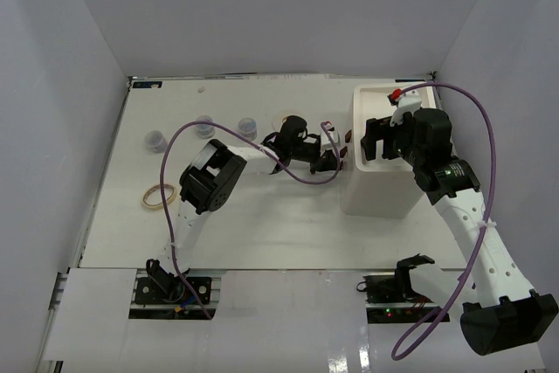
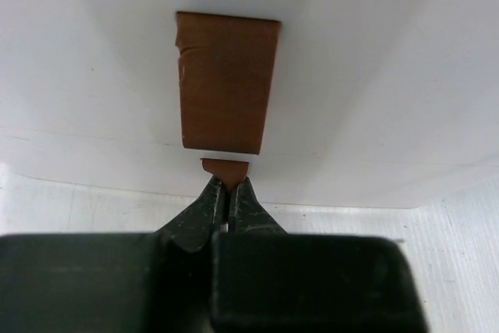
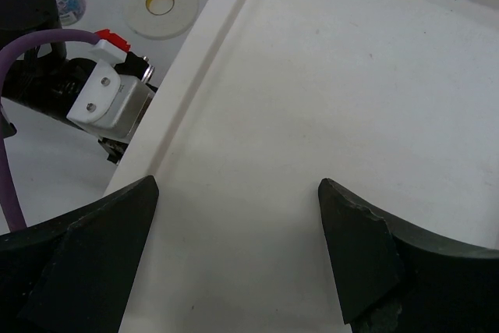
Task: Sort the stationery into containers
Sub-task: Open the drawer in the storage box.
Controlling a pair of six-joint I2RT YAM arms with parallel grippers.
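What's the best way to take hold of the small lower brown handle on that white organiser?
Pinch the lower handle at its free end, where it stands out from the organiser wall. Come straight at that wall from the left, one jaw on either side. It is small, so a light tip pinch probably suits, as the left gripper shows.

White organiser (image 1: 377, 194), brown handles (image 2: 226, 83), cream tape ring (image 3: 181, 18), purple cable (image 3: 39, 42)

A white bench (image 1: 262, 233) is boxed in by plain, pale grey-lavender walls (image 1: 279, 6) on its left, far and right edges. The light is even and soft. A glossy white strip (image 1: 288, 329) runs along the near edge.
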